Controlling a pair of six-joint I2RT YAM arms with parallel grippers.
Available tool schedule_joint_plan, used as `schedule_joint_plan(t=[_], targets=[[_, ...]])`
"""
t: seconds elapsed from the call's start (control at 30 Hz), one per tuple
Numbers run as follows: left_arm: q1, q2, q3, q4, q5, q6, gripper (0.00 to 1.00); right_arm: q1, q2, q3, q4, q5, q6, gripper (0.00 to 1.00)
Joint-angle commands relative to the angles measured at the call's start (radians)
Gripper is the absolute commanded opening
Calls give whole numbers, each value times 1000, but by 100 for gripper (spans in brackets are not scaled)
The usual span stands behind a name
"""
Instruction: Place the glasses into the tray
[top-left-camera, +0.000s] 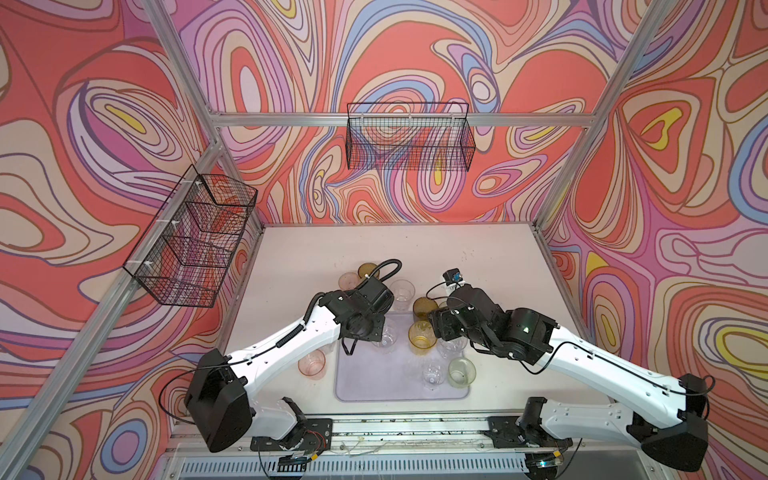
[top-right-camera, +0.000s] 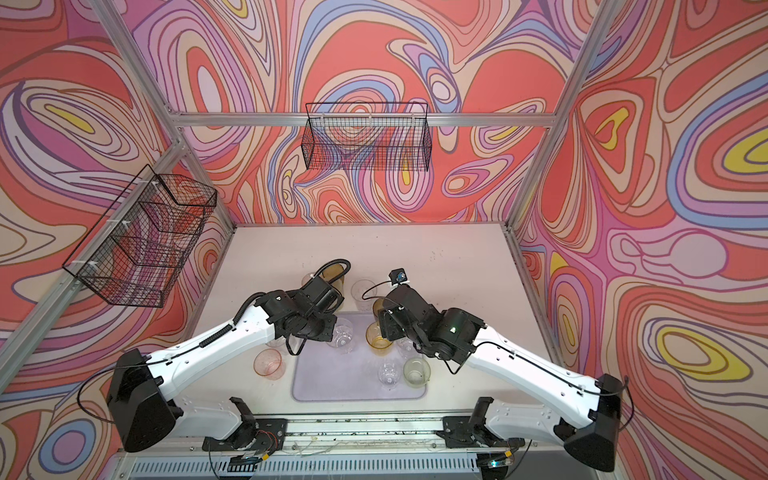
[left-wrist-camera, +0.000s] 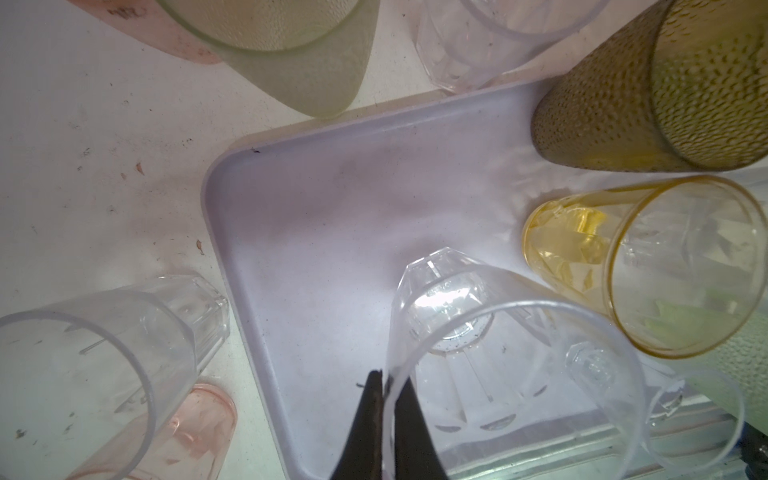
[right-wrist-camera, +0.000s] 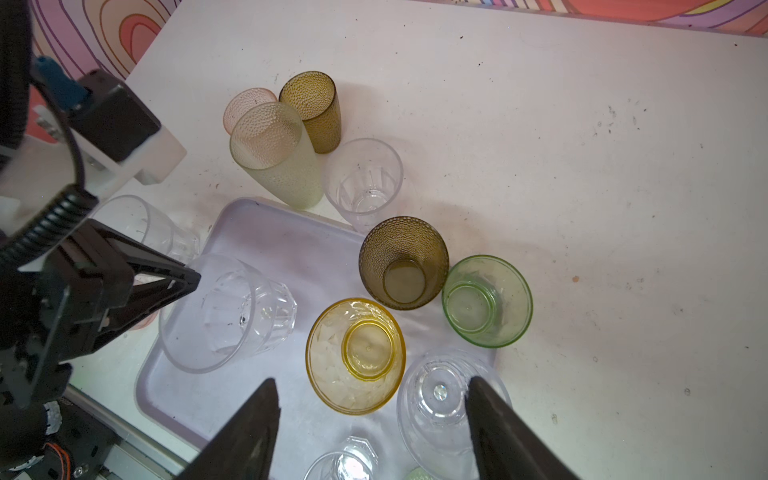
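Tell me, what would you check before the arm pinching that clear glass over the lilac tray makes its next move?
1. Grip: the left gripper is shut on the rim of the clear glass, one finger inside and one outside. Ok.
2. Position: the glass's base lies inside the rim of the tray. Ok.
3. Base touching the tray floor: cannot tell.
4. Room to set down: bare floor lies beside it, and the amber glass stands apart from it. Ok.
5. The right gripper is open, empty and apart from the left one. Ok.
6. All glasses in: a pink glass stands outside on the table. Not ok.
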Motion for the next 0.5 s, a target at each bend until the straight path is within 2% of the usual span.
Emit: schedule_joint_plan(t=[0.0,0.47], targets=[[-10,15,-10,41,4,-23,0,-4,0,13,-3,12,-13,74],[-26,69,-8,67,8,-31,0,-3,1,13,-6,14,-17,74]])
